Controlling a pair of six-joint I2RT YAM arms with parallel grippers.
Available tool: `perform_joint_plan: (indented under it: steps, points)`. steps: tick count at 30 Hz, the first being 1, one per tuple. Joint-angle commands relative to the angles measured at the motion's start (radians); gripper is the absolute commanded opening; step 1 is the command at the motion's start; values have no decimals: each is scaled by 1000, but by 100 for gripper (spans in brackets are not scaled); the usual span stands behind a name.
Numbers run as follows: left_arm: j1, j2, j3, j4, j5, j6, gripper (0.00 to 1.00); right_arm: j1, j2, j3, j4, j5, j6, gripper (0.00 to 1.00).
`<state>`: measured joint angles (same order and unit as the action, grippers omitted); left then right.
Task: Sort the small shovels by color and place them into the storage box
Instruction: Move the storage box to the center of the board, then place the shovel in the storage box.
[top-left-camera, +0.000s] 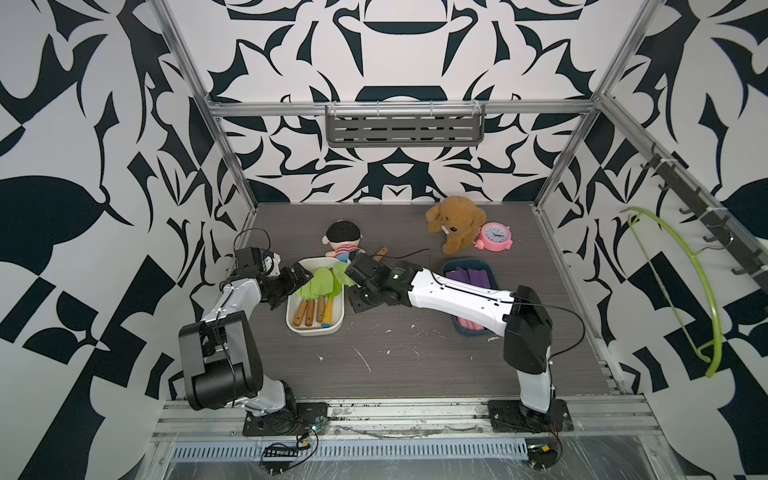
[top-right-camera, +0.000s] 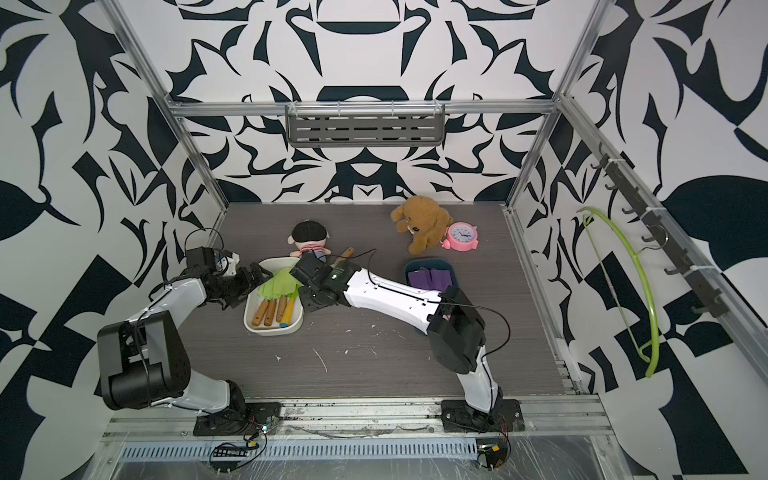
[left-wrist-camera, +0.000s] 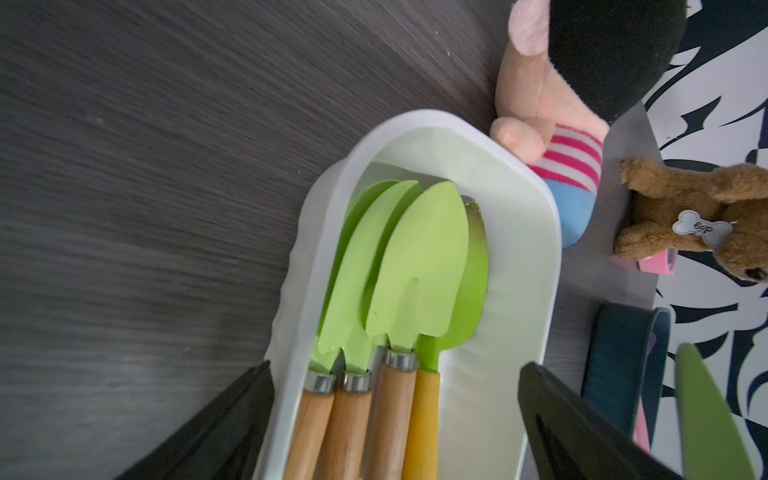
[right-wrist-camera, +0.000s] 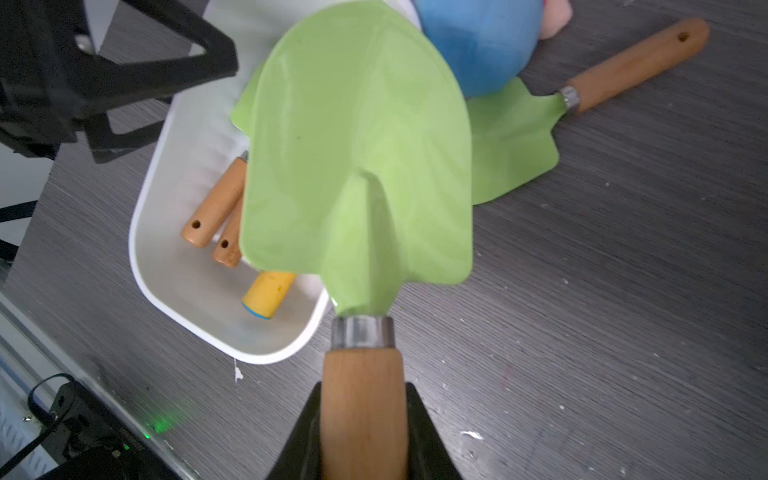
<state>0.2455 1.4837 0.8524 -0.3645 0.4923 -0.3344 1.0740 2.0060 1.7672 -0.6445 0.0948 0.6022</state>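
Over the white box (right-wrist-camera: 187, 299), right jaws pinched a green shovel (right-wrist-camera: 357, 166) by its handle; left jaws stood spread. It likely needed lowering inside, then release.

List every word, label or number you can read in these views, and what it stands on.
"dog": on the bone-shaped tag of the brown plush dog, upside down in the left wrist view.
Pink alarm clock: dial numerals too small to read.
No other text legible.
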Motion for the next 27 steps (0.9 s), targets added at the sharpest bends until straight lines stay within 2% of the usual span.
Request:
perform_joint_plan:
  steps: [1,3,9,13,20,24,27]
  points:
    - [-7,-40,-20,43,39,-50,99,33,44,131,-38,81,64,0]
    - [-5,-55,-20,50,6,-51,99,44,91,184,-55,133,110,0]
    - [73,-78,-31,66,-59,-92,100,68,238,346,-68,135,187,0]
    - [113,-82,-36,72,-58,-102,99,82,328,441,-78,127,206,0]
    - [121,-94,-38,82,-31,-115,99,83,432,543,-69,122,218,0]
    - [121,-99,-41,86,-24,-117,99,82,471,568,-47,104,215,6]
    - [121,-99,-42,90,-18,-118,99,82,477,561,-19,101,214,21]
